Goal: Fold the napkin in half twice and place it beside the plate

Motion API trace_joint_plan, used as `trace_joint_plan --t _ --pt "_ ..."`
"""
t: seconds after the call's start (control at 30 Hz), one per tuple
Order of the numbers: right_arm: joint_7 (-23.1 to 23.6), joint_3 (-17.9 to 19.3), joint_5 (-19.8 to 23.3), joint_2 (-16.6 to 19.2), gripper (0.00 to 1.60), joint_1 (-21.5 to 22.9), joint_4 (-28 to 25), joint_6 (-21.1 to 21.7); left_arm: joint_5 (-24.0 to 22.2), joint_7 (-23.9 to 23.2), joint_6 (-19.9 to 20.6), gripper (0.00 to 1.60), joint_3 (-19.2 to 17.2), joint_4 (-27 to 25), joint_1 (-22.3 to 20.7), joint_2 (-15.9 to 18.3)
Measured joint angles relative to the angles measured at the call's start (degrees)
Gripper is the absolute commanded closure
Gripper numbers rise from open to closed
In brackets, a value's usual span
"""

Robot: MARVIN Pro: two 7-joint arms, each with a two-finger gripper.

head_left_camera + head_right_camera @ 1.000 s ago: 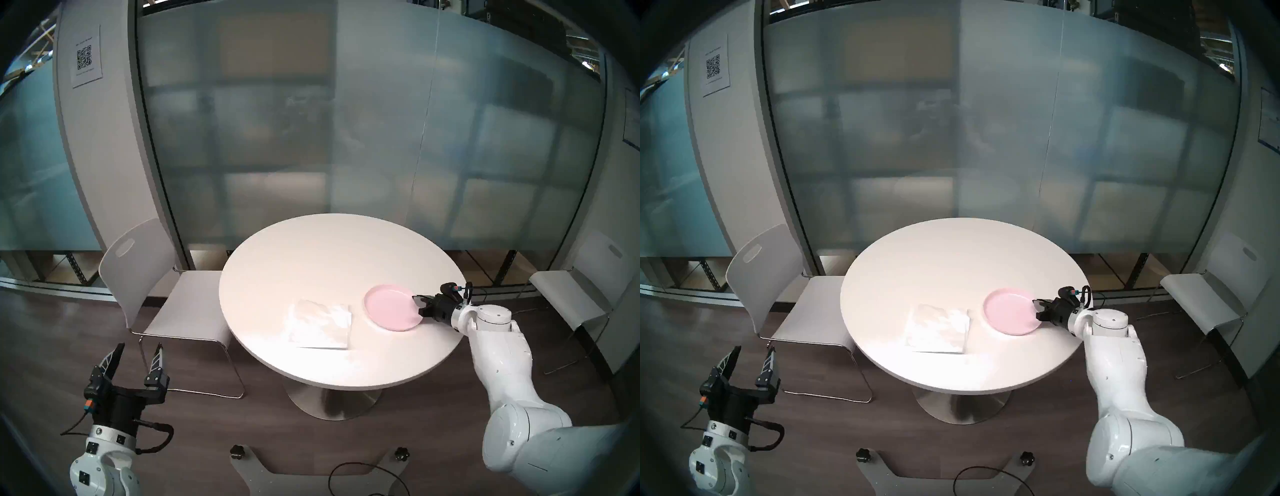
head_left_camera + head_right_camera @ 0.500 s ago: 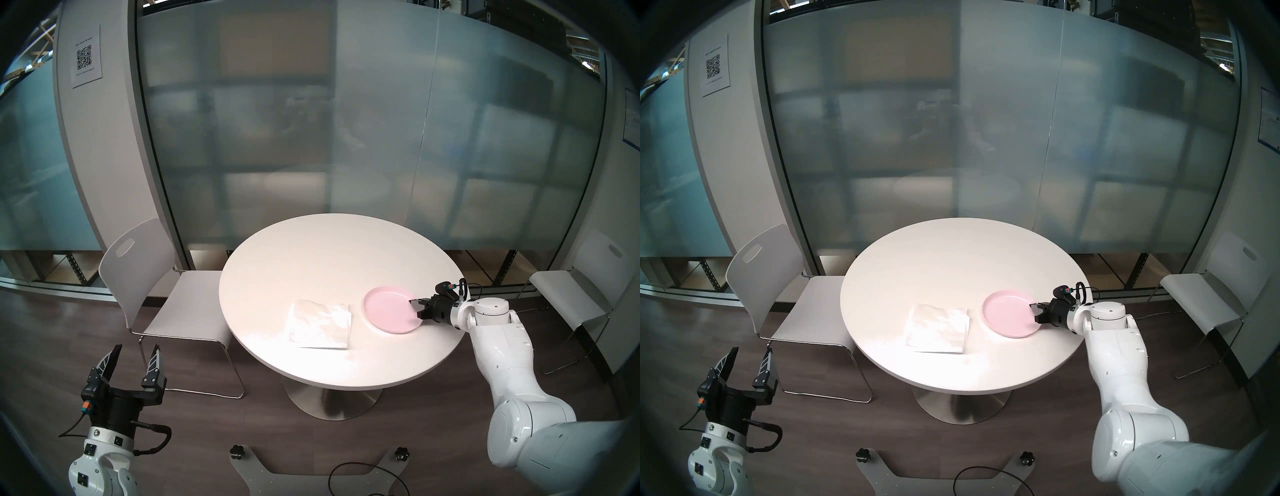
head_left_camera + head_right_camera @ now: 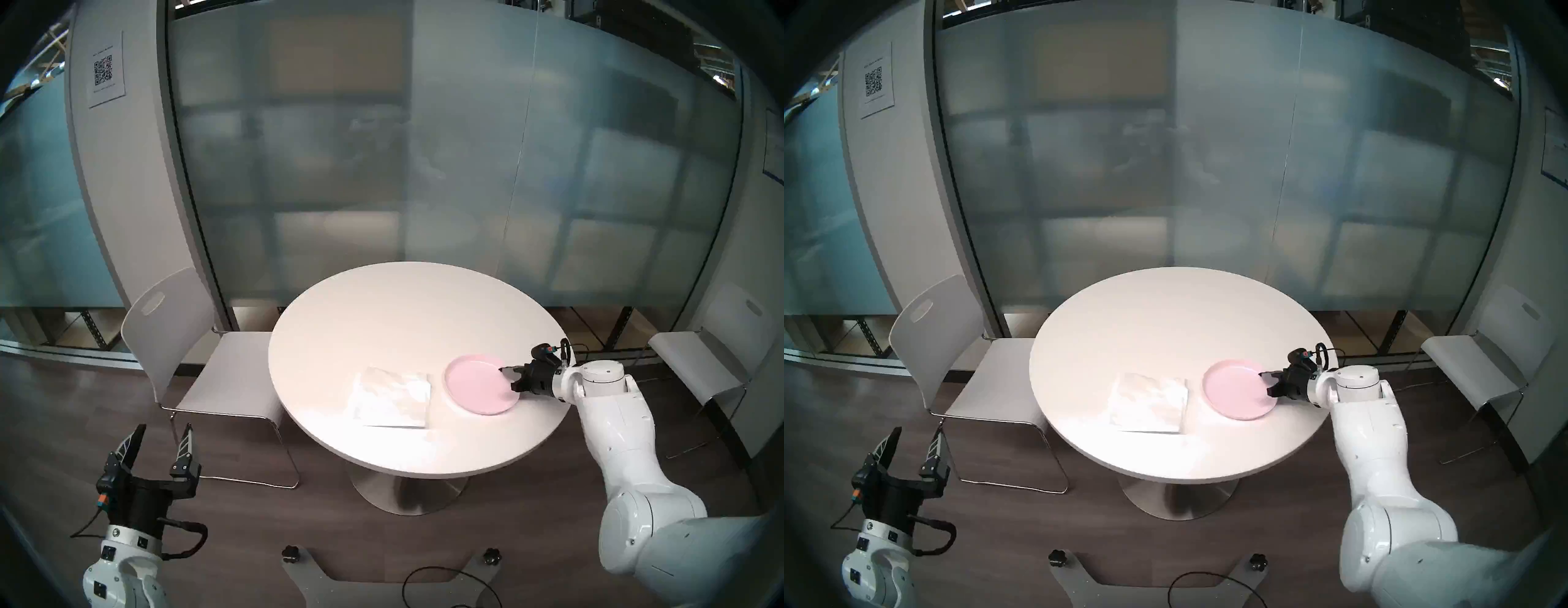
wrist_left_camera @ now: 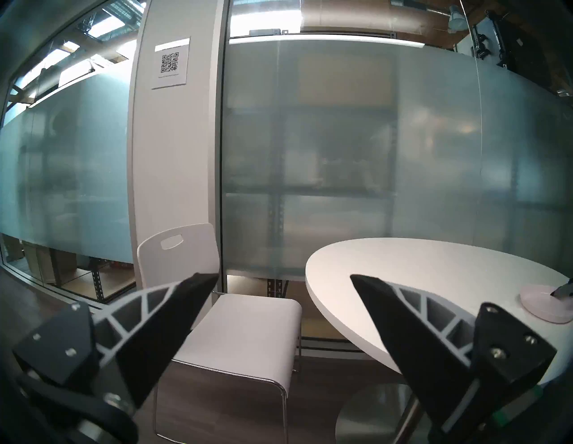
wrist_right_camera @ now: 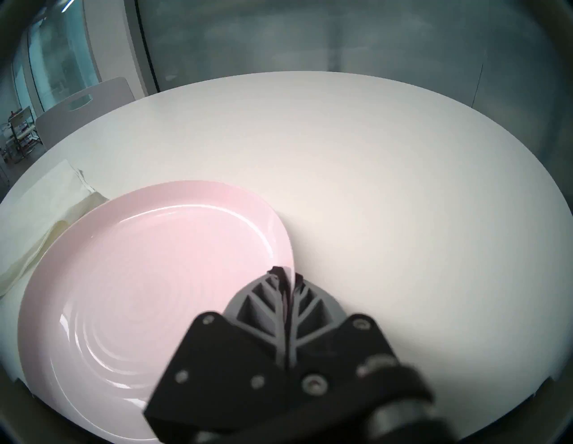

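The right gripper (image 5: pixel 287 277) has its jaws pinching the right-hand rim of the pink plate (image 5: pixel 148 279), one finger over the inner face and the other outside the edge, as the right wrist view shows. From the head view the plate (image 3: pixel 475 384) sits on the right part of the round white surface (image 3: pixel 403 314). The napkin (image 3: pixel 390 397) lies flat and folded on the surface just left of the plate, a narrow gap between them; in the right wrist view its rumpled edge (image 5: pixel 46 210) shows beyond the plate's far-left rim. The left gripper (image 3: pixel 163 439) hangs off the surface to the left, near the white chair (image 3: pixel 182 322), its jaws spread wide and holding nothing.
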Motion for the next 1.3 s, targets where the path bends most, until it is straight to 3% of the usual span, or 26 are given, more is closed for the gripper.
trace_joint_plan --t 0.77,1.0,1.3 --pt "9.14 1.78 1.00 0.43 1.60 -12.72 -17.43 3.73 0.01 -1.96 -0.54 0.00 0.13 -0.89 0.73 -1.41" --pt "10.05 2.98 1.03 0.35 1.60 -16.32 -22.03 5.40 0.02 -2.62 -0.75 0.00 0.21 -1.30 1.15 -1.92" --pt "9.13 3.66 0.98 -0.96 1.60 -18.21 -23.46 5.66 0.02 -3.25 -1.02 0.00 -0.02 -1.45 1.44 -2.45"
